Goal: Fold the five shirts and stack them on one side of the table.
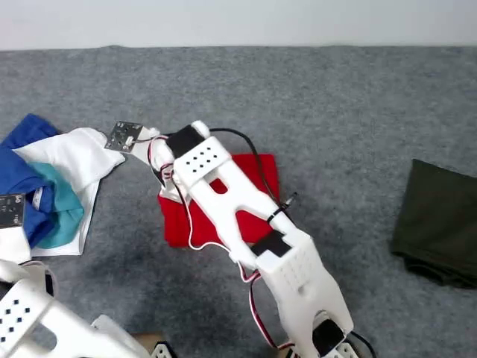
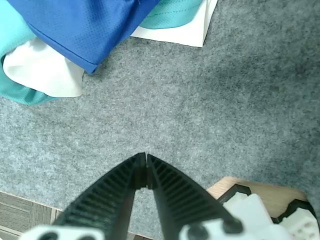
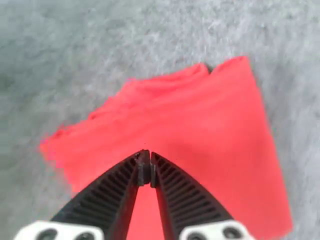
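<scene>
A folded red shirt (image 1: 177,222) (image 3: 200,125) lies flat at the middle of the grey carpeted table. My right arm (image 1: 205,160) stretches over it. The right gripper (image 3: 145,169) is shut, its tips just above the red cloth near one edge; I cannot tell whether they touch it. A loose pile at the left holds a white shirt (image 1: 71,156) (image 2: 45,70), a blue shirt (image 1: 19,175) (image 2: 85,25) and a teal shirt (image 1: 63,201) (image 2: 170,17). My left gripper (image 2: 146,172) is shut over bare carpet beside that pile. A folded dark green shirt (image 1: 440,224) rests at the right.
The left arm (image 1: 30,313) sits at the front left corner. A wooden edge (image 2: 235,187) shows near its base. Open grey carpet (image 1: 335,112) spans the back and the stretch between the red and green shirts.
</scene>
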